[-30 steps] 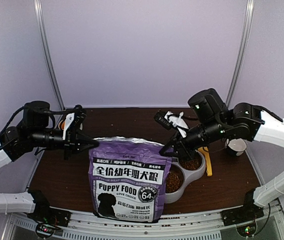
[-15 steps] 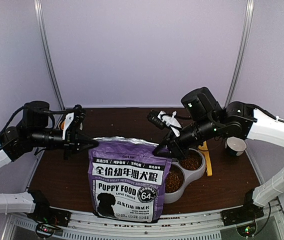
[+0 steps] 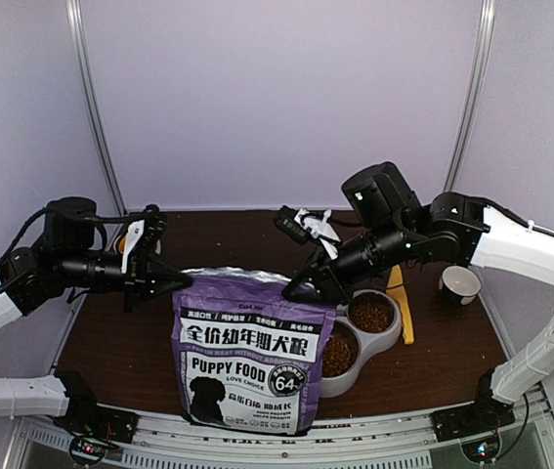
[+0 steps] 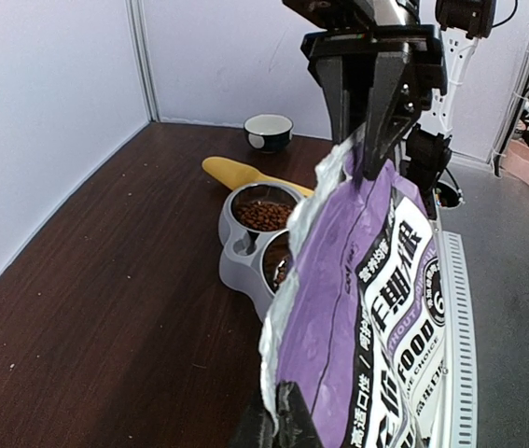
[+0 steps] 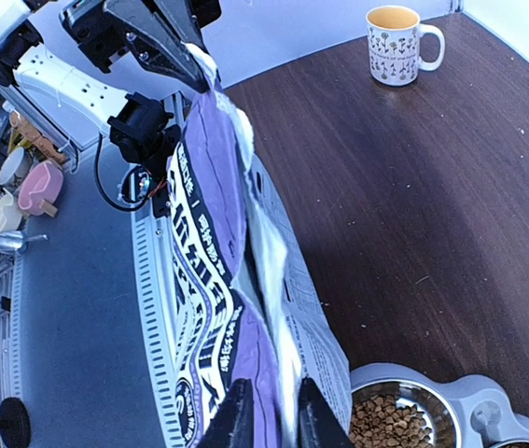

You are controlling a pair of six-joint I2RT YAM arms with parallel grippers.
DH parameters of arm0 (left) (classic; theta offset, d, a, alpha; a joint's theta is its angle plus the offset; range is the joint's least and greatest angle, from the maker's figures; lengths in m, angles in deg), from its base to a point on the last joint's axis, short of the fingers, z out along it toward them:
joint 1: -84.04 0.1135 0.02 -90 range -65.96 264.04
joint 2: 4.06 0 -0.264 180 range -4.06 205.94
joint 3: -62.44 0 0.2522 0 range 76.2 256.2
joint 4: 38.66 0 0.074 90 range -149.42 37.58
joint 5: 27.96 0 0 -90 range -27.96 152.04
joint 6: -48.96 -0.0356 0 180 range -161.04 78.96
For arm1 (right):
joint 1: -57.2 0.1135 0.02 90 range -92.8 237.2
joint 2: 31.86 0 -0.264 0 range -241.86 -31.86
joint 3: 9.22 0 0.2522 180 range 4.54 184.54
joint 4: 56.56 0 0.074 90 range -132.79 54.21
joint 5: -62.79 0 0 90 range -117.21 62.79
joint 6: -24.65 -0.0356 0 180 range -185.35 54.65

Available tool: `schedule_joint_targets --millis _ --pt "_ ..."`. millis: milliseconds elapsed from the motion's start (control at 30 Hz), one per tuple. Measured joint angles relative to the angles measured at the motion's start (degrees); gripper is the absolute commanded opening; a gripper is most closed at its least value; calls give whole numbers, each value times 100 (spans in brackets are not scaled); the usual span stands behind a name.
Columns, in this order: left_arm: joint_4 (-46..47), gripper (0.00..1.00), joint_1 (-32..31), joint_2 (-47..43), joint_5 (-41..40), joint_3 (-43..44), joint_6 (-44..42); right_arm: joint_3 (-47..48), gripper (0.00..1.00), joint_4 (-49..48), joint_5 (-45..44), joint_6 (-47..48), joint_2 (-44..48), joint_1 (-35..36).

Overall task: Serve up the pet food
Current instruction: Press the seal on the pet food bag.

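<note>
The left gripper [image 4: 281, 415] pinches one top corner of the bag [image 3: 247, 357]; the right gripper [image 5: 271, 411], jaws narrow astride the top edge in from the opposite corner, perhaps not clamped, should keep sliding along the top edge toward the left gripper

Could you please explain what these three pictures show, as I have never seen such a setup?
Two robot arms stand at a brown table. One picture looks down from above; the other two come from cameras on the wrists. On the table are a purple puppy food bag, a double bowl holding kibble, a yellow scoop, a white mug and an orange-lined mug. The left gripper pinches one top corner of the bag; the right gripper sits slightly open astride the top edge, in from the other corner.
</note>
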Motion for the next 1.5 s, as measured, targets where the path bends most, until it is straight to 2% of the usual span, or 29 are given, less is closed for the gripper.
schedule_joint_targets --millis 67,300,367,433,500,533,567,800,933,1067,1300,1400,1500 --pt "0 0 0 0 2 0 0 61 0 -44 59 0 -72 2" --pt "-20 0 2 0 2 0 0 160 0 -109 138 2 -245 -24" --pt "-20 0 2 0 2 0 0 168 8 -105 162 4 -249 -24" --pt "-11 0 2 0 4 0 0 221 11 -103 201 17 -291 -24" --pt "-2 0 0 0 20 0 0 352 7 -173 243 22 -417 -24" --pt "-2 0 0 0 22 0 0 391 1 -214 260 28 -472 -24" --pt "-2 0 2 0 22 0 0 437 0 -236 286 48 -531 -24" --pt "-22 0 2 0 20 0 0 546 0 -254 372 111 -691 -31" --pt "-15 0 7 0 20 0 -2 636 8 -197 393 131 -748 -28" --pt "-4 0 7 0 22 0 -2 822 0 -254 474 133 -944 -24" --pt "-11 0 7 2 22 0 -2 844 0 -278 520 140 -999 -24" --pt "-11 0 7 2 22 0 -2 846 6 -282 549 133 -1001 -26" --pt "-4 0 9 2 26 0 -2 944 3 -334 629 118 -1080 -24"
